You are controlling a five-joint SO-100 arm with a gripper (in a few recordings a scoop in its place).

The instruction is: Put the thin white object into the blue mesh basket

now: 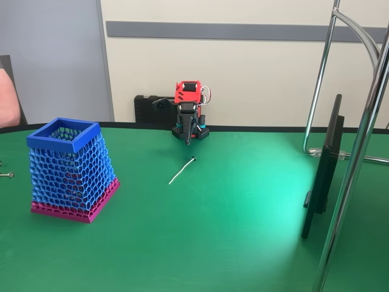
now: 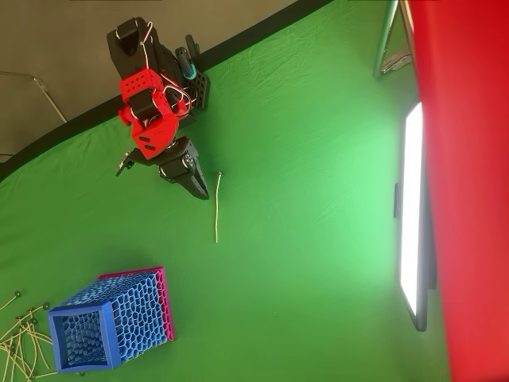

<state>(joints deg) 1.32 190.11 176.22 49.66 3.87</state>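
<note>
In the fixed view, we see the red-and-black gripper [image 1: 188, 141] pointing down, jaws together, holding nothing. The thin white stick [image 1: 182, 170] lies on green cloth just before its tip.

Overhead, the stick [image 2: 216, 208] lies beside the gripper [image 2: 200, 191]; the blue honeycomb-mesh basket [image 2: 111, 322] stands well apart. We read no writing.

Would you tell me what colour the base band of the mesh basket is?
Magenta, below the blue honeycomb mesh basket; clearest in the fixed view.
</note>
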